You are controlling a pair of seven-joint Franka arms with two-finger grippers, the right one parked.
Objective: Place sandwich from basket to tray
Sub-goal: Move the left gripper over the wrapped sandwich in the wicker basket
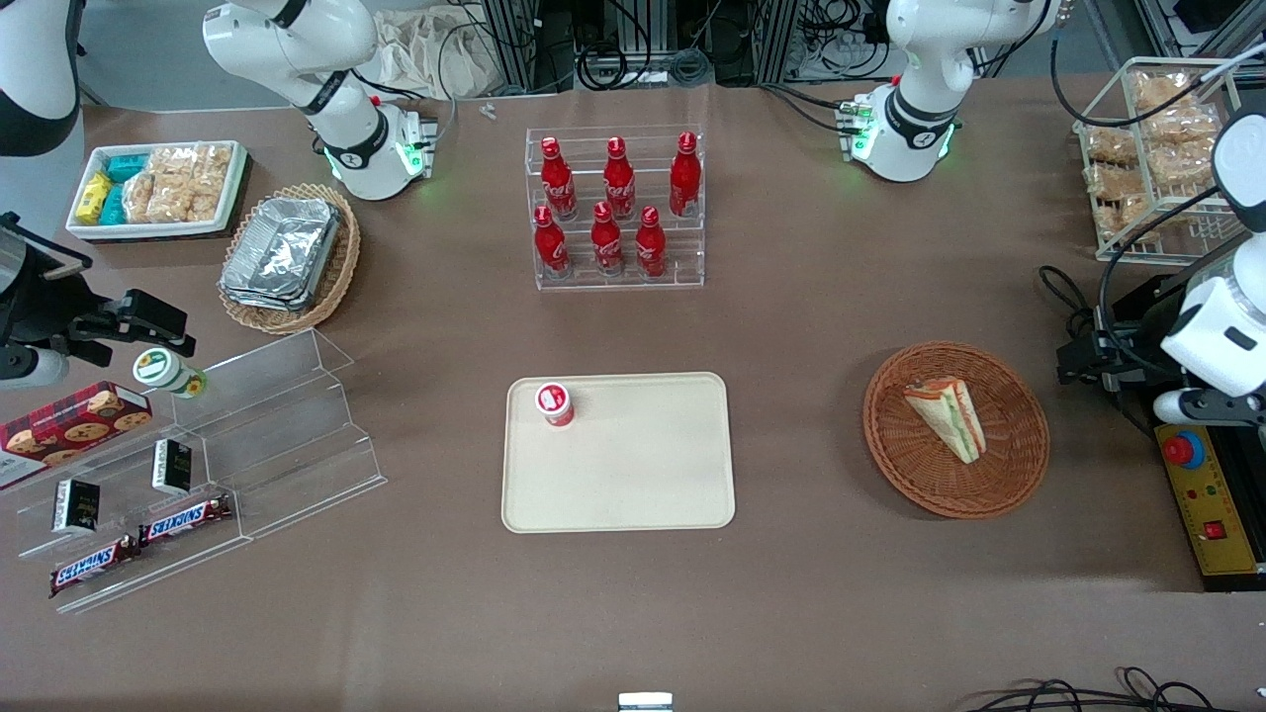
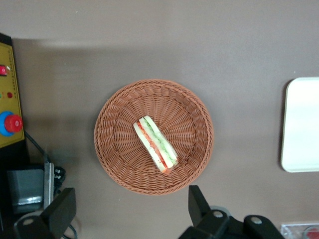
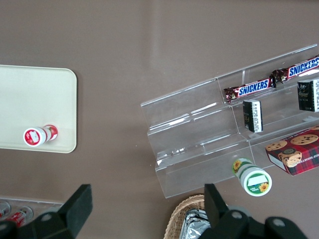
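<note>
End effector [image 2: 129, 211] of the left arm is held high above the round reddish-brown wicker basket [image 2: 117, 160], well clear of it, with both fingers [image 2: 198, 201] spread wide and nothing between them. In the front view the arm is seen at the working arm's end of the counter [image 1: 811, 326], beside the basket [image 1: 895, 450].

The sandwich [image 2: 155, 144] is found lying in the basket, roughly at its middle, its cut side turned upward so that green and red filling layers are shown between pale bread. In the front view the sandwich [image 1: 948, 416] is seen as a wedge resting on the basket floor, untouched by the end effector.

The beige tray [image 1: 633, 475] is set on the counter, well apart from the basket, toward the parked arm's end. A small red-and-white lidded cup [image 1: 555, 403] is noted standing on the tray near one corner; the remainder of the tray surface is bare.

A yellow control box [image 1: 1209, 509] with a red button is recorded just beside the basket, at the counter edge. A clear rack of red bottles [image 1: 615, 208] is placed farther from the front camera than the tray.
</note>
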